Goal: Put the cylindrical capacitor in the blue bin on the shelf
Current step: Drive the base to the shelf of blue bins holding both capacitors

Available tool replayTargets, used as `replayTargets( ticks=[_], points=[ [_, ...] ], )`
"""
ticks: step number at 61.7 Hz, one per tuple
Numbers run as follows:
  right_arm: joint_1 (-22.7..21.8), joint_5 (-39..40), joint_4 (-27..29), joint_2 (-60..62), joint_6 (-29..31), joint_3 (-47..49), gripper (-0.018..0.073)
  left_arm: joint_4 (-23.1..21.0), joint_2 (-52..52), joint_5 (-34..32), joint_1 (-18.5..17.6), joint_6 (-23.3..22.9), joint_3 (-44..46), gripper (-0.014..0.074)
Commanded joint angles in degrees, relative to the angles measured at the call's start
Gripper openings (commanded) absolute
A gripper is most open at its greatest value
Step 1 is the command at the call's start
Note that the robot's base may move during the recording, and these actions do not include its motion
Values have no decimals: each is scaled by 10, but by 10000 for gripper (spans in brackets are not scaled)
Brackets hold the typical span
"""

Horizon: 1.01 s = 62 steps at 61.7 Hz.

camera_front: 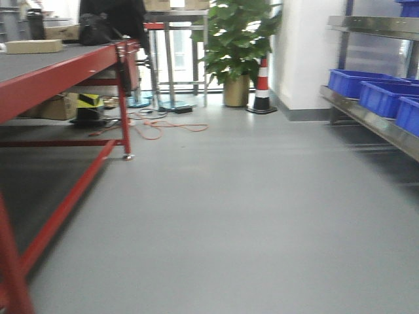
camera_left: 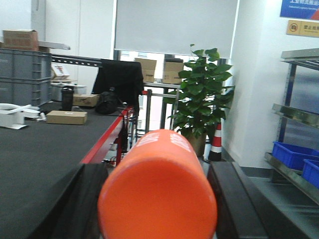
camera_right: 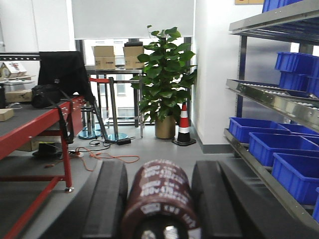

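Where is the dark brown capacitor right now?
The capacitor sits bottom centre of the right wrist view, held in the right gripper, with the blue bins on the shelf to its right.

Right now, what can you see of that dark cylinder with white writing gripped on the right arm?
The capacitor is a dark brown cylinder in a glossy sleeve, printed with white lettering too blurred to read. Its near end looks pale, with what may be metal terminals at the picture's edge. It lies lengthwise, pointing away from the camera, clamped on both sides between the right arm's black jaws, held above the grey floor.
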<state>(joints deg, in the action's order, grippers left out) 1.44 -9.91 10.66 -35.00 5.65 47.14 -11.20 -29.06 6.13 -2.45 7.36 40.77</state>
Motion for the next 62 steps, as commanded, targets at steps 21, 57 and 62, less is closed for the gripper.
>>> replayTargets(
  ticks=[21, 57, 62],
  points=[
    [0, 13, -3, 3, 2, 0, -168, -1, 1, -12, -2, 1, -1, -111],
    [0, 13, -3, 3, 2, 0, -168, -1, 1, -12, -2, 1, -1, -111],
    [0, 13, -3, 3, 2, 0, -168, -1, 1, -12, -2, 1, -1, -111]
  ],
)
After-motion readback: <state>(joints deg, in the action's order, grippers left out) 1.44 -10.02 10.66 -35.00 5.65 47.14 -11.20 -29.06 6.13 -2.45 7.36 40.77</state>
